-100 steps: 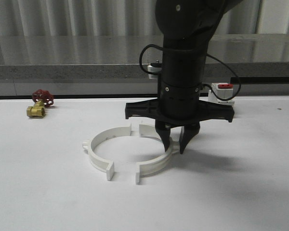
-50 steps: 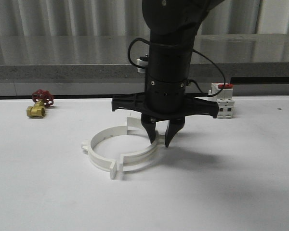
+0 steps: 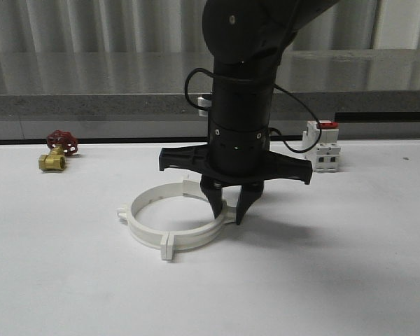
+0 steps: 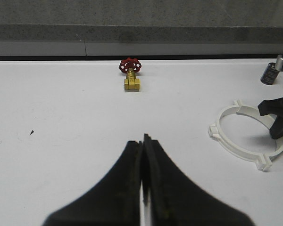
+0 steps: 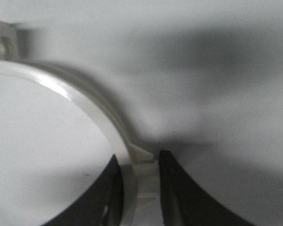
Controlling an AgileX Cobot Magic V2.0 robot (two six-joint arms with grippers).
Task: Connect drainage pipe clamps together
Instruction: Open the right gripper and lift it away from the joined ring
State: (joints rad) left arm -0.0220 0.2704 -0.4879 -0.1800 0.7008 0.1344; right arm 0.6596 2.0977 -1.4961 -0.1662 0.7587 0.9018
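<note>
Two white drainage pipe clamps lie on the white table, their end tabs touching so that they form a closed ring. The left half [image 3: 141, 232] lies free. My right gripper [image 3: 227, 215] points straight down over the right half [image 3: 197, 240] and is shut on its rim. In the right wrist view the two fingers [image 5: 179, 188] pinch the rim [image 5: 85, 106] right at a small rib. My left gripper [image 4: 142, 141] hovers over bare table far to the left, shut and holding nothing. The ring [image 4: 215, 132] also shows in the left wrist view.
A brass valve with a red handwheel [image 3: 56, 154] [image 4: 131, 77] sits at the back left. A white breaker with a red switch [image 3: 322, 150] stands at the back right. A grey ledge [image 3: 91, 105] runs behind the table.
My right gripper has slid left with the right clamp half in it. The gaps at front and back have closed and the two halves now meet as a ring.
</note>
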